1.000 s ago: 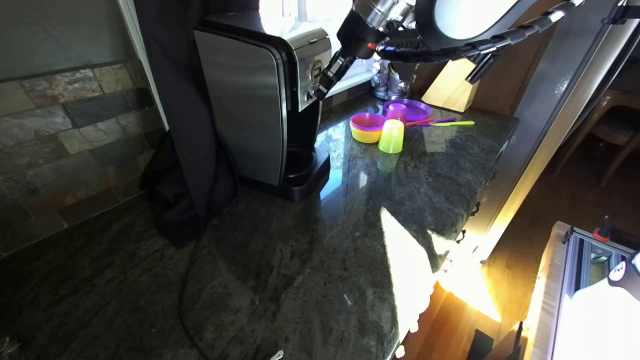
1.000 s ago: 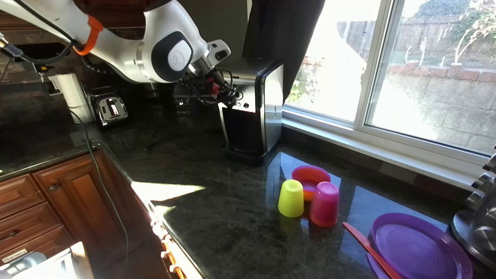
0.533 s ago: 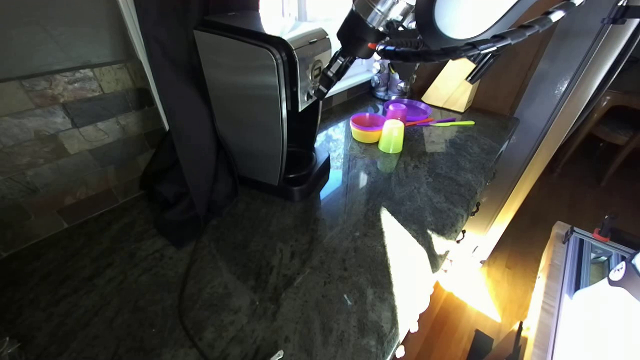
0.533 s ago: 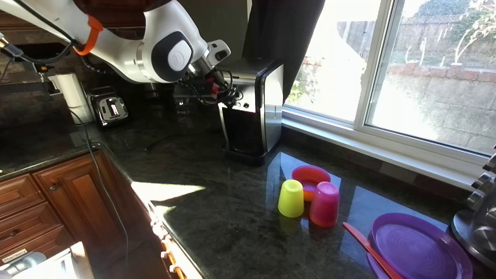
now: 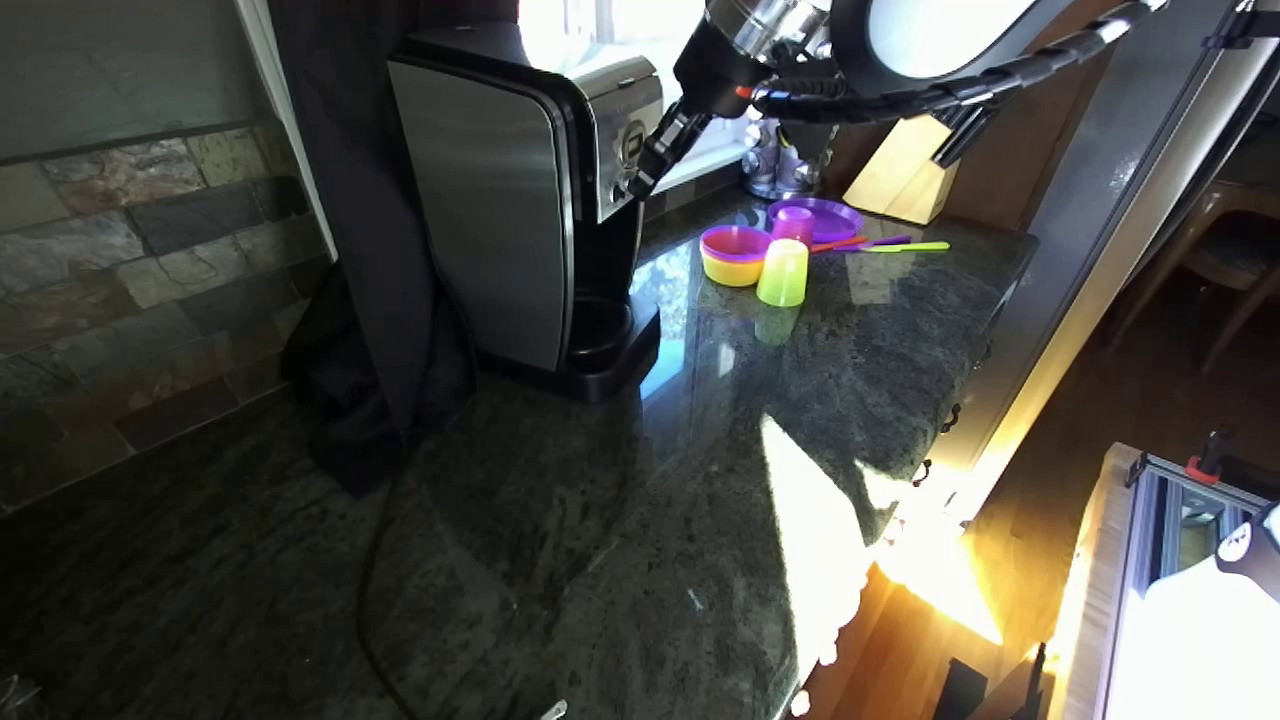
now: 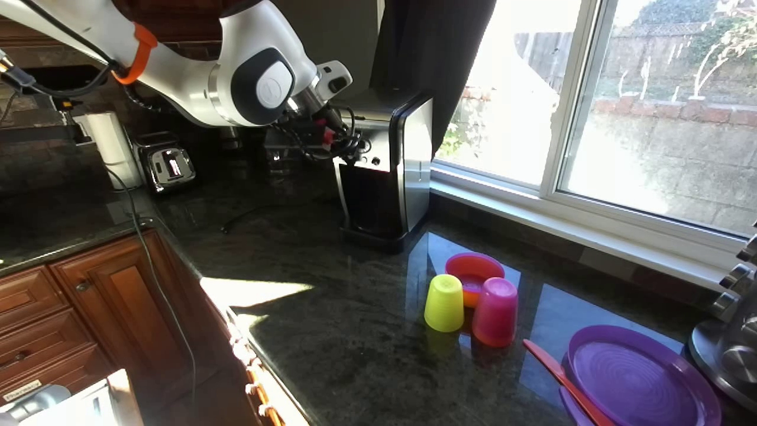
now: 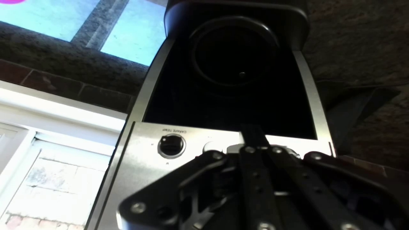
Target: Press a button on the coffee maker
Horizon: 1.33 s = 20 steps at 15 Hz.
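The coffee maker [image 5: 490,215] stands upright on the dark counter, with a silver side panel and black base. It also shows in an exterior view [image 6: 417,165], and its silver front face fills much of the wrist view [image 7: 137,172]. A black dial [image 7: 171,146] marked "carafe temp" and a pale round button [image 7: 212,146] sit on the front face's control row. My gripper [image 5: 640,188] is shut and empty, its tips at the low edge of the front face, seen too in an exterior view [image 6: 350,158] and the wrist view [image 7: 254,135]. Fingers hide some controls; whether they touch the face cannot be told.
A yellow-green cup [image 6: 444,303], a pink cup [image 6: 495,312], a red bowl [image 6: 475,273] and a purple plate [image 6: 639,378] stand on the counter beside the coffee maker. A black curtain [image 5: 350,180] hangs behind it. A wooden knife block [image 5: 900,180] is farther along.
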### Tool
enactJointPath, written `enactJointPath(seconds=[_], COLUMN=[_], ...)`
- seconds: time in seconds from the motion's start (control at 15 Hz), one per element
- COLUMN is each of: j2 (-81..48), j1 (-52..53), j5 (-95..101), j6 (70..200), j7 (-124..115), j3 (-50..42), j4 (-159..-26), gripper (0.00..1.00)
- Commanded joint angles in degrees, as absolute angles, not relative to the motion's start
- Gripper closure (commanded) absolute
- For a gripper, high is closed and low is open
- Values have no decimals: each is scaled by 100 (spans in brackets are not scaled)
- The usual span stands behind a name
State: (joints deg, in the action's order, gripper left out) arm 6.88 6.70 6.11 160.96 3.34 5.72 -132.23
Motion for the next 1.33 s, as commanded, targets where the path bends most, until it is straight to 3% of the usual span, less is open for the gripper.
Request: enactJointPath(seconds=[0.0, 1.07, 1.13, 1.2, 1.27], j2=[733, 1099, 1127, 1158, 1202], j1=[646, 662, 671, 669, 652], j5=[548, 290, 237, 207, 218], j6=[16013, 14585, 14509, 14436, 14359], j7=[265, 263, 263, 260, 206], j3=[599, 579, 574, 571, 575], j4=[-13217, -13156, -13149, -13140, -13135], gripper=[100, 100, 74, 74, 67])
